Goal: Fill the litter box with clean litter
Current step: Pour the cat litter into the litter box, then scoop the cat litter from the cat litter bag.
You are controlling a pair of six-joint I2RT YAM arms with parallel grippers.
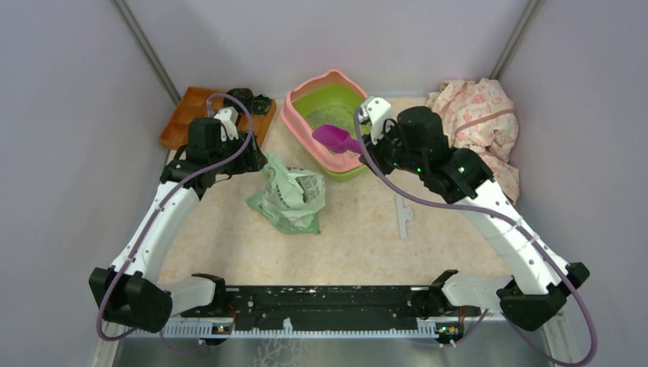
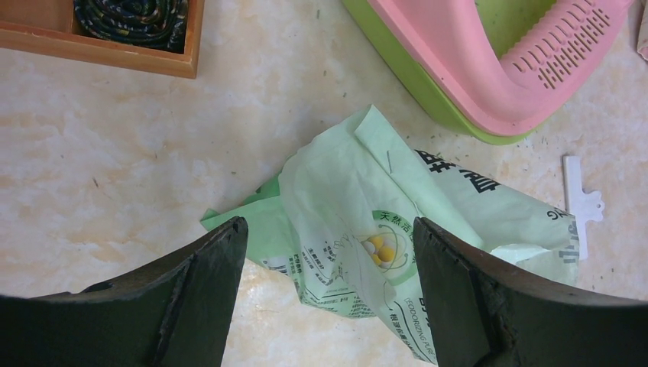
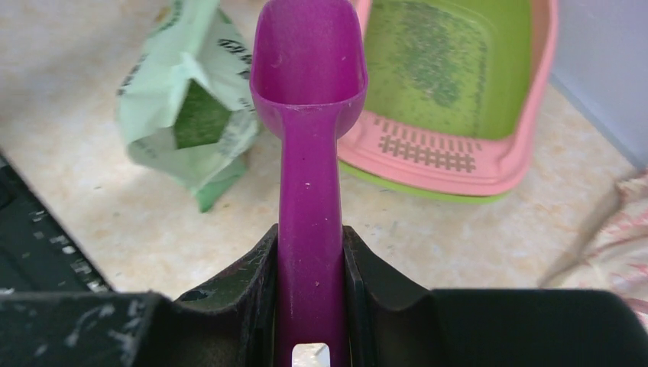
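The litter box (image 1: 294,115) is a lime green basin with a pink rim, standing at the back centre, and a thin speckled patch of litter (image 1: 325,118) lies in it. My right gripper (image 1: 367,141) is shut on the handle of a purple scoop (image 1: 336,139), whose bowl hangs over the box's near pink grate. In the right wrist view the scoop (image 3: 309,69) points ahead between my fingers (image 3: 309,241), and no litter shows in its bowl. The litter (image 3: 428,61) lies beyond it. My left gripper (image 2: 328,229) hovers open above the pale green bag (image 2: 382,229), touching nothing.
An orange-brown wooden tray (image 1: 191,115) with a dark coiled item sits at the back left. A floral cloth (image 1: 477,115) is bunched at the back right. A white clip (image 1: 403,216) lies right of the bag (image 1: 289,195). Grey walls close three sides.
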